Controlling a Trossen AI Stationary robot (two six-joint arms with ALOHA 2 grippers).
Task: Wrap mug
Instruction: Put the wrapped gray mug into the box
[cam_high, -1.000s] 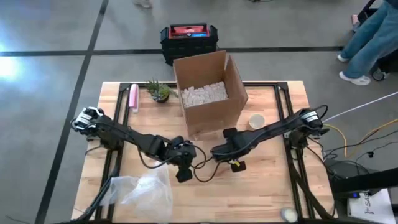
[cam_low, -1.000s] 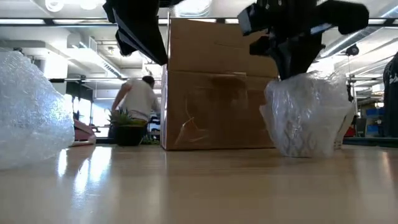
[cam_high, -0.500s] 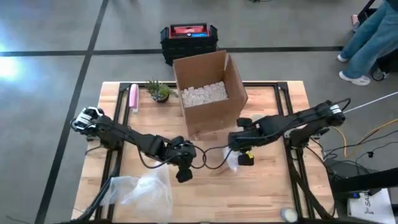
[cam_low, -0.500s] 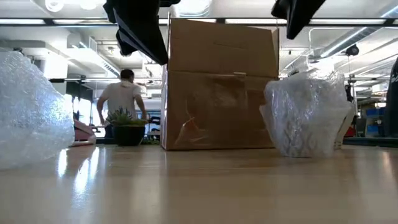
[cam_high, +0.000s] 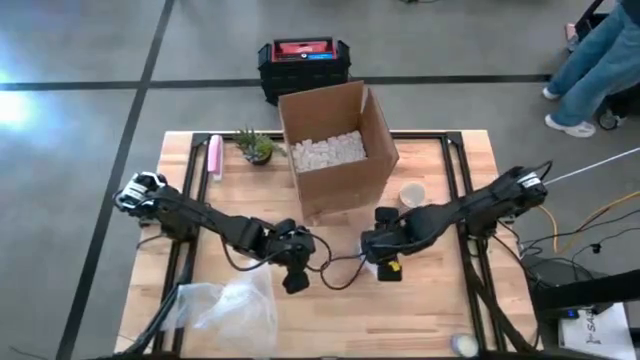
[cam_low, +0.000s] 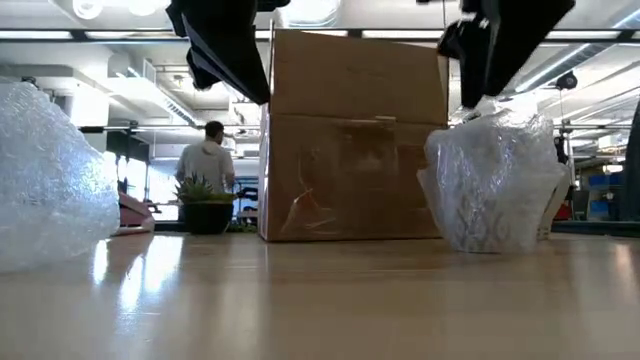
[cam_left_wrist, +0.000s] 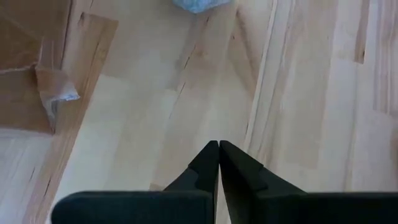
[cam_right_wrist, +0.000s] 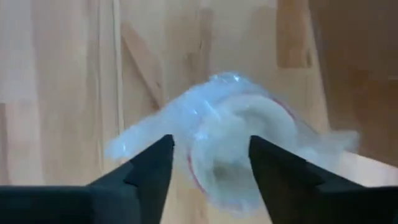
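Two dark arms over the pale wooden surface (cam_high: 430, 300). Right gripper (cam_right_wrist: 210, 163) hangs just above the mug wrapped in clear bubble film (cam_right_wrist: 239, 146), fingers spread wide to either side of the bundle, released, not touching it. From the low camera the right gripper (cam_low: 478, 95) sits directly over the top of the wrapped mug (cam_low: 490, 185), which stands on the surface beside the brown cardboard box (cam_low: 355, 135). From overhead the right gripper (cam_high: 381, 252) hides most of the bundle; only a pale edge shows beneath it.

Left gripper (cam_left_wrist: 218, 155) clenched, fingertips pressed together, empty, held above bare wood. Overhead, the left gripper (cam_high: 296, 262) hovers near the right one, a dark cable looping between them. A loose heap of clear bubble film (cam_high: 235, 308) lies beside and below it on the surface.

Open cardboard box (cam_high: 335, 150) stands beyond both grippers, white packing pieces inside. Small potted green plant (cam_high: 257, 146) and a pink stick-shaped object (cam_high: 214, 157) sit well beyond the left gripper. A person (cam_low: 207, 165) stands in the room behind.
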